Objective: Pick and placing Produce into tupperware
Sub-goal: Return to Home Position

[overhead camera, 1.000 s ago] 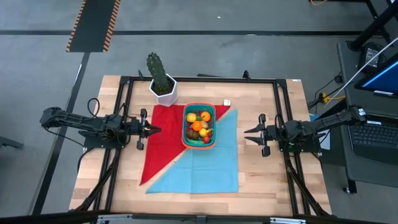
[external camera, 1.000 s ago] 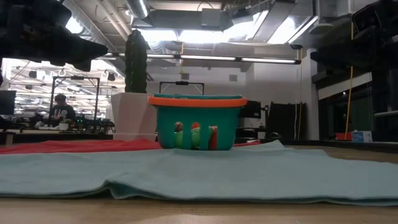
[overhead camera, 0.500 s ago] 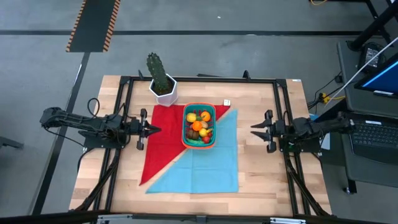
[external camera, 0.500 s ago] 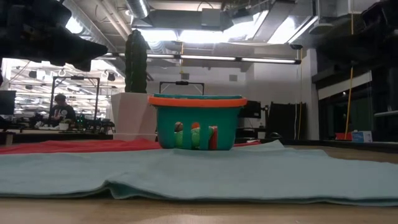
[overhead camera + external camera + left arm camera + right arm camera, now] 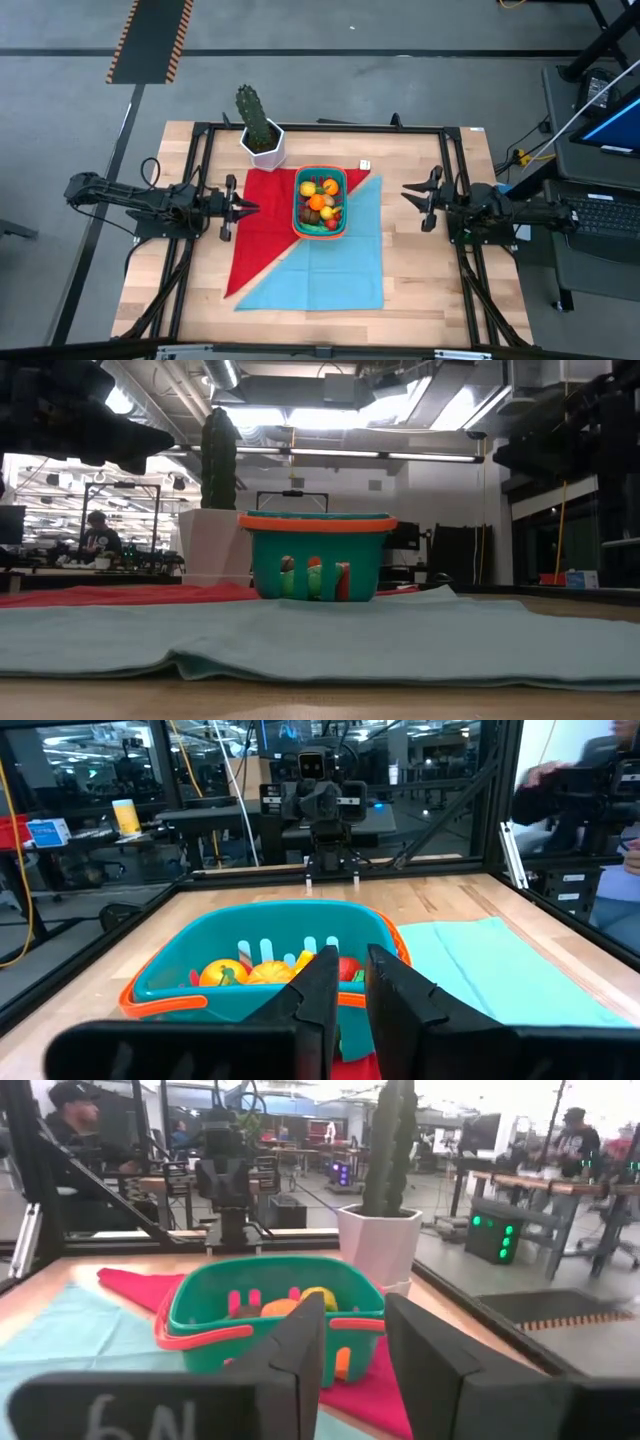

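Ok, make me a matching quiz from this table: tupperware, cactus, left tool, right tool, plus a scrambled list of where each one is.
Things:
1. tupperware
2. cactus
3. left tool
4. right tool

Places:
a. over the bare table, beside the blue cloth
b. in a white pot at the back edge
c. at the red cloth's outer edge
d. in the middle, on the cloths, holding produce

Pairs: 1-d, 2-b, 3-c, 4-a.

Both arms are black and thin, made of chunky round parts joined in a row. The left arm (image 5: 130,196) has a black cable (image 5: 150,167) looping beside it. The right gripper (image 5: 355,1312) has two flat black fingers (image 5: 440,1370) and pale scribbled letters (image 5: 112,1418).
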### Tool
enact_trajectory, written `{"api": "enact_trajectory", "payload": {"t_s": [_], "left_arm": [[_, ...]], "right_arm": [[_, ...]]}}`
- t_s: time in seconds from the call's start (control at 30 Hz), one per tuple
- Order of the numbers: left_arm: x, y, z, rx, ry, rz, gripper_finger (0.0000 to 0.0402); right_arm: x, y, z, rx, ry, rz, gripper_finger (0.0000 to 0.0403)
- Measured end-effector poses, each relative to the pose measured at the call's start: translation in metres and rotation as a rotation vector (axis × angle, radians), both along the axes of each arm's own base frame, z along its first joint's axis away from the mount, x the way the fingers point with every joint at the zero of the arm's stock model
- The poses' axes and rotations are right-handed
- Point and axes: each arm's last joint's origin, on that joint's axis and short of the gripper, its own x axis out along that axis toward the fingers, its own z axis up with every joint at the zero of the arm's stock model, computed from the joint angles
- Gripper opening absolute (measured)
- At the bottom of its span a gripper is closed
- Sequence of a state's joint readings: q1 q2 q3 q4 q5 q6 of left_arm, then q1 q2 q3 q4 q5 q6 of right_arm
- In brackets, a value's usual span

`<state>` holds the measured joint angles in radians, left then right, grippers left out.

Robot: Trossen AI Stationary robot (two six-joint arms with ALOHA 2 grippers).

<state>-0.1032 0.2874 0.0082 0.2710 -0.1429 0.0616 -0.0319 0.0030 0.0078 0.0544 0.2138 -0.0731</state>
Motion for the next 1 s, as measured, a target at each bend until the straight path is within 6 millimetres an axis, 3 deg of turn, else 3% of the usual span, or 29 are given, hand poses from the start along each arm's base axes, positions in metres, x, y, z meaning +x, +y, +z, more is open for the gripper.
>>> {"api": "enact_trajectory", "payload": {"t_s": [0.23,1.0], "left_arm": [[0.0,0.0,0.0,0.0,0.0,-0.002,0.006],[0.0,0.0,0.0,0.0,0.0,-0.001,0.0097]], "right_arm": [[0.0006,0.0,-0.0006,0.093,-0.016,0.007,0.011],[0.0006,0.0,-0.0007,0.089,-0.015,0.006,0.011]]}}
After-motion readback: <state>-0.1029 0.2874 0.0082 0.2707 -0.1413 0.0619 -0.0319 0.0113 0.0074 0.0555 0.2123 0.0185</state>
